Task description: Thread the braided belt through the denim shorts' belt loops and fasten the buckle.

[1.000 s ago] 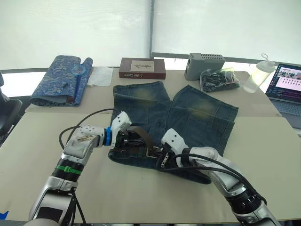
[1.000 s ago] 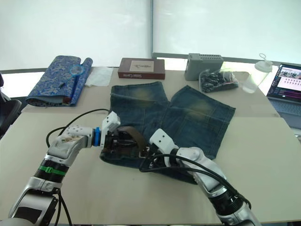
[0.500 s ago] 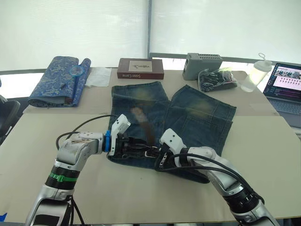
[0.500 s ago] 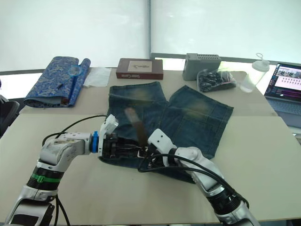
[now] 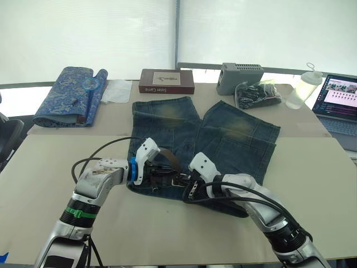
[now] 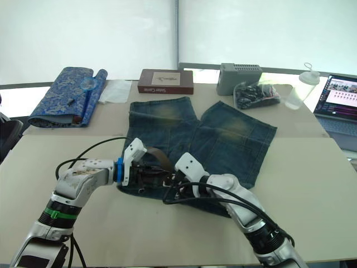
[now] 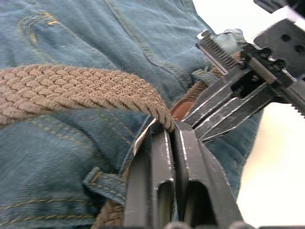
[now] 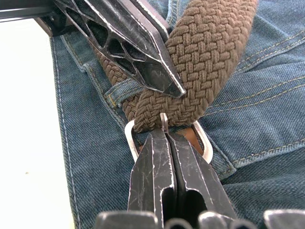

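Observation:
The denim shorts [image 5: 234, 134] lie flat on the table, waistband toward me. The braided belt [image 7: 71, 90] runs along the waistband under a belt loop [image 8: 121, 90], and its free part rises in a low arc [image 5: 170, 159]. My left gripper [image 5: 166, 175] is shut on the belt strap just beside the buckle. Facing it, my right gripper [image 8: 164, 131] is shut on the silver buckle [image 8: 129, 139] at the waistband's middle. The two grippers' tips nearly touch.
Along the table's far edge stand a blue patterned fabric roll [image 5: 70, 95], a white cloth [image 5: 116, 90], a brown box [image 5: 167, 81], a grey box [image 5: 240, 77], a bag of black cables [image 5: 257, 92] and a plastic bottle [image 5: 300, 89]. A laptop [image 5: 337, 100] sits at far right.
The belt's free part, flung upright half a second ago, has dropped into a low arc. My left gripper has shifted right, closer to the right gripper, which stays at the buckle.

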